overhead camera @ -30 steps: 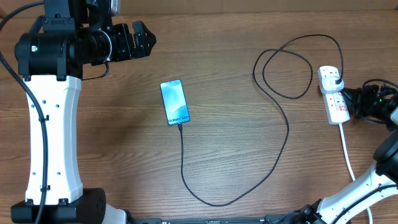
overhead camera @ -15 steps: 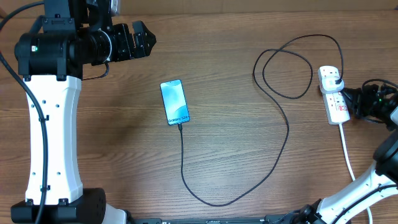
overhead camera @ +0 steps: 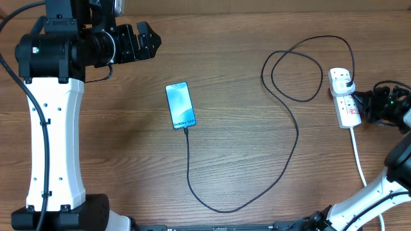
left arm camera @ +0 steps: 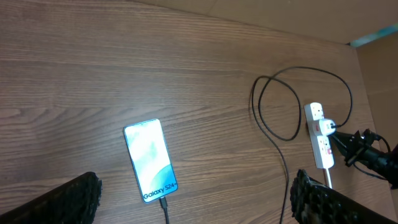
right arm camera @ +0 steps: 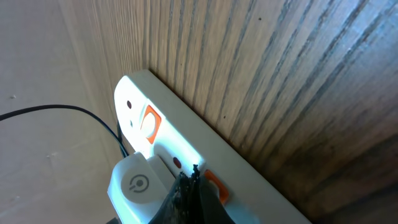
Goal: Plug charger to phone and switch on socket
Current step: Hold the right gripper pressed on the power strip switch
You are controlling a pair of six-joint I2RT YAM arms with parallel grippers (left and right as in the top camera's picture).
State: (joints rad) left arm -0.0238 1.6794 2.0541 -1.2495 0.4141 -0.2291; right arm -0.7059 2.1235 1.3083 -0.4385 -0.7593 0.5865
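Here, your phone [overhead camera: 180, 105] lies flat and face up on the wooden table [overhead camera: 244, 173], its screen lit blue. Every other place below is given from the phone.

The charger [overhead camera: 297, 135] has its small tip in the phone's near short edge. From there its thin black cable runs toward the near table edge and sweeps round to the phone's right. It then coils in a loose loop before it reaches the socket [overhead camera: 345, 97], far to the phone's right. The socket's thick white cord [overhead camera: 359, 163] trails away toward the near edge.

Your left gripper [overhead camera: 146, 42] hangs beyond the phone's far left corner, well apart from it. Its fingers are spread wide and grasp nothing, and its white arm stands to the phone's left.

Your right gripper [right arm camera: 191, 180] reaches in from beyond the socket, on the side away from the phone. Its fingers are clenched together to a point. In the right wrist view the tips appear to rest on the socket's top, just beside an orange-red switch [right arm camera: 149, 121].
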